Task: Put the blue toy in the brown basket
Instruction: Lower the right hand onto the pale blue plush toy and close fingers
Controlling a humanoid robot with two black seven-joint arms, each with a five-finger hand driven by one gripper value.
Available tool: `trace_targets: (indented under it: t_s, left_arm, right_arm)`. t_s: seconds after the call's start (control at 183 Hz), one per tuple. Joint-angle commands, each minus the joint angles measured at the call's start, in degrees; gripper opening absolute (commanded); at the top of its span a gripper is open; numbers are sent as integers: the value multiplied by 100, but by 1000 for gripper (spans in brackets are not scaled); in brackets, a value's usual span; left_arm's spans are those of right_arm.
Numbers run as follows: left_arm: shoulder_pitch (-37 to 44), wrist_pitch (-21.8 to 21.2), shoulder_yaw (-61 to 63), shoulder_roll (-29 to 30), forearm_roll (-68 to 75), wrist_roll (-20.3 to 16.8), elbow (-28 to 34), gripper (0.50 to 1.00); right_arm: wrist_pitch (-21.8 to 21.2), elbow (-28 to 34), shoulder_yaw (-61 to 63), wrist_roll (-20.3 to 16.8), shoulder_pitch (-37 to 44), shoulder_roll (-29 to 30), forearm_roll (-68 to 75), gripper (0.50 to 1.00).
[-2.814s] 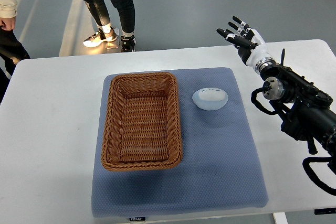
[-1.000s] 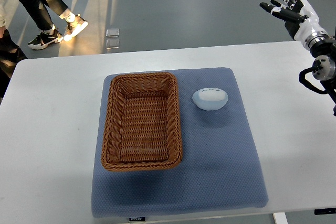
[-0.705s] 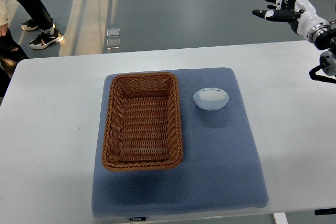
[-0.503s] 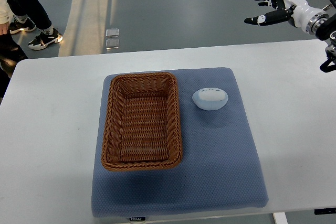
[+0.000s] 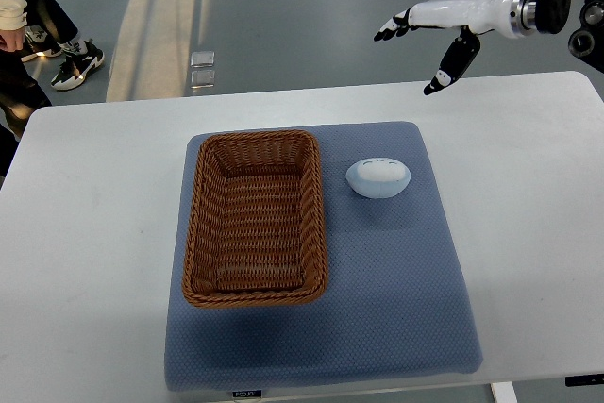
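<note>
- Right hand [image 5: 444, 30]: upper right of frame, arm entering from right edge. Fingers spread wide, thumb angled down toward table; holds nothing. Sits beyond the table's far edge, over floor.
- Left hand: not seen.
- Toy [image 5: 377, 177]: pale blue, rounded, w/ small marks on top. Centre-right of frame, lying on mat, just right of basket's upper half; narrow gap between the two, not touching. Well apart from right hand.
- Basket [image 5: 256, 288]: brown wicker, rectangular, long side running top-to-bottom in frame. Centre-left, on mat's left half. Inside shows only weave.
- Mat [image 5: 396, 309]: blue-grey, textured, roughly square, centre of table. Small label at its bottom edge; print too small to read.
- Table [image 5: 94, 261]: white, fills most of lower frame; rounded corners at upper left & upper right.
- Floor [image 5: 302, 16]: grey, across top of frame; lighter stripe at upper left, two small clear square items near it, identity unclear.
- Person [image 5: 24, 16]: upper left corner, partly cropped. Dark trousers, pale sleeve, hand at frame edge, sneaker on floor. Well apart from table items.
- Brown box edge at top right corner, mostly cut off.
</note>
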State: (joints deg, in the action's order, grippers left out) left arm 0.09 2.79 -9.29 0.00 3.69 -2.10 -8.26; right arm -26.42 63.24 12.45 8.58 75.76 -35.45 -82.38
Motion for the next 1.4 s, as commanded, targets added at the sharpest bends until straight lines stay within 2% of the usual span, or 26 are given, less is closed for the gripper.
trace_targets:
  t_s: [0.0,0.137,0.372,0.623,0.82,1.055,1.393]
  left_arm:
    - [0,2,-3,0,0,-1,0,1000]
    - [0,2,6,0,0,-1,0,1000]
    - [0,2,-3,0,0,-1,0,1000]
    - [0,2,-3,0,0,-1,0,1000]
    - [0,2,6,0,0,-1,0,1000]
    - [0,2,-3,0,0,-1,0,1000]
    - [0,2,-3,0,0,-1,0,1000]
  right_arm:
    - [-100,338,-480,-374,167,64,-76,907]
    - [-170,338,-700,-752,168,266,-59,907]
    - [-197,285,-700,-946,-87,363,21,907]
    - [-135,276,-691,-1912,-439,530,969,903]
    - [-109,268,-674,-2009,-465,723,1646,899]
    - [173,-207,-630,-2009,-817,1057,1629,893]
    - [436,-216,-630,-1939,-984,1180,1480,901]
